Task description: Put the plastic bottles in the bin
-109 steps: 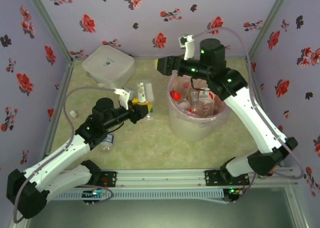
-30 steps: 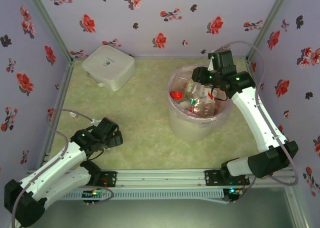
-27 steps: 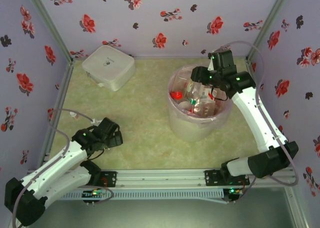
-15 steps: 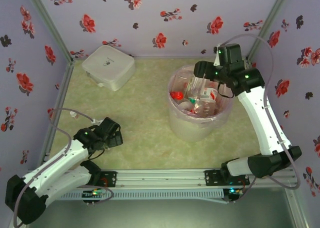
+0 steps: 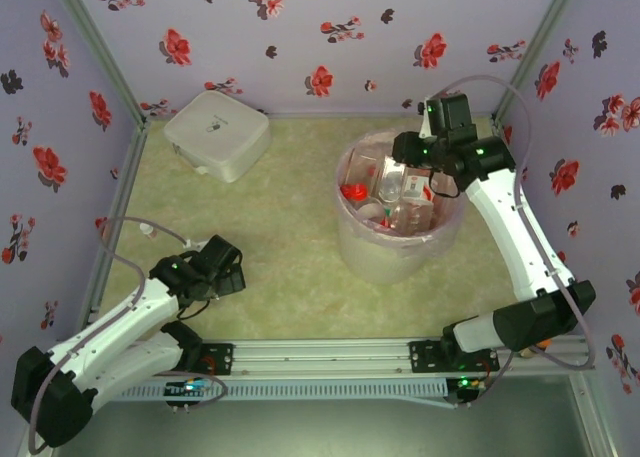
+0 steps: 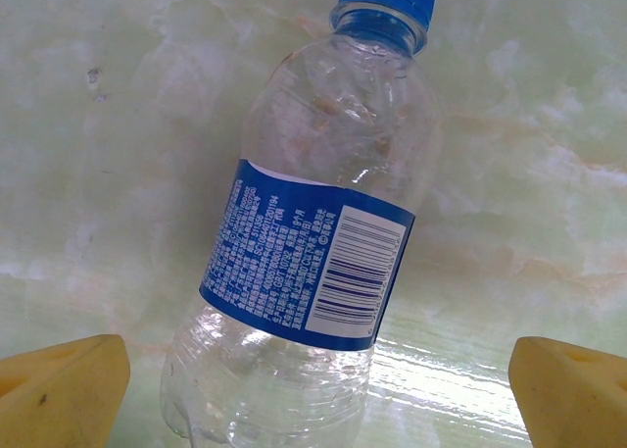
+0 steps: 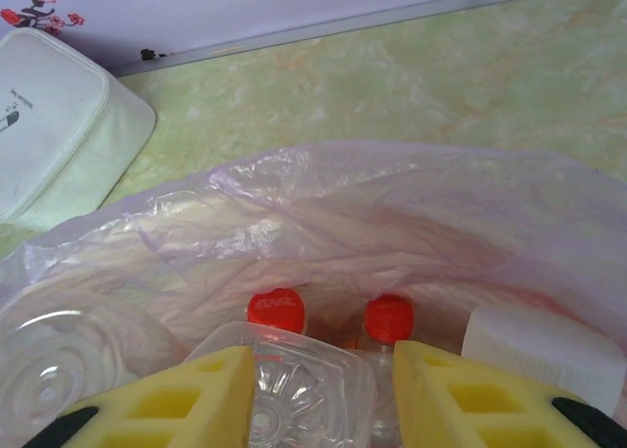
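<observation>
Nearest me, the left gripper [image 6: 313, 399] stands wide open over a blue-capped bottle [image 6: 313, 232] lying on the table [image 6: 509, 174] — one fingertip on either side, neither touching. Farther out, the bin [image 5: 380, 257] holds a heap of bottles [image 5: 400, 192]. Over it, the right gripper [image 7: 323, 394] shows a narrow gap above a clear bottle base [image 7: 294, 370] — gripped or not, I cannot tell.

Lilac walls [image 5: 300, 37] printed with red and dark flowers enclose a pale green marbled tabletop [image 5: 290, 227].

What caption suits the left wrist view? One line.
Open left claw above a blue-capped plastic bottle lying on the table.
</observation>
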{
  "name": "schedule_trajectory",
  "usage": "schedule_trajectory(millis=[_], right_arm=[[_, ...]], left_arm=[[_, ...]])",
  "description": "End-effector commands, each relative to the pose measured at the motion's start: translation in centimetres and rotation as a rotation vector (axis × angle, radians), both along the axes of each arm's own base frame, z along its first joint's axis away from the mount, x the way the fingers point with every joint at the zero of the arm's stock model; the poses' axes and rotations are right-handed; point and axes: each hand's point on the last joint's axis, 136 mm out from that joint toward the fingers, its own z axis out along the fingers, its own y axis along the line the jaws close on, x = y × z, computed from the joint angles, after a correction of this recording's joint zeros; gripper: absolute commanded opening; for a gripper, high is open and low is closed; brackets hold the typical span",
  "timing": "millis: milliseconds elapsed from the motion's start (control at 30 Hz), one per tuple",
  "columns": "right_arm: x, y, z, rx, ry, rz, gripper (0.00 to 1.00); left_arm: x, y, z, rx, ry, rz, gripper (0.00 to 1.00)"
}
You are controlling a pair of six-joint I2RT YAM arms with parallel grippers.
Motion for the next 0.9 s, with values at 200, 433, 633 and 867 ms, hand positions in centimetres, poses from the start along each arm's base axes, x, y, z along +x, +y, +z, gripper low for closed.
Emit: schedule_trajectory(millis=[200,433,633,867], right_arm=[[-1.1,-0.4,4.3,0.032,-0.097,0.011,0.52],[-2.8,-1.9,8.1,0.036,-0.244,-0.024,0.65],[-4.0,-2.2,8.7,0.041,-0.272,-0.012,0.68],[-6.0,-1.6,10.5,0.109,-0.322,0.037,0.67]], left_arm=[[-0.7,0.6,-0.7,0.038,0.033,0.025,1.00],[-1.0,0.8,-1.3,0.041,0.039,0.042,0.99],[-0.3,0.1,-2.2,0.029,0.028,0.038,0.78],[1.5,-0.9,-1.4,0.021,-0.033,0.014,0.46]])
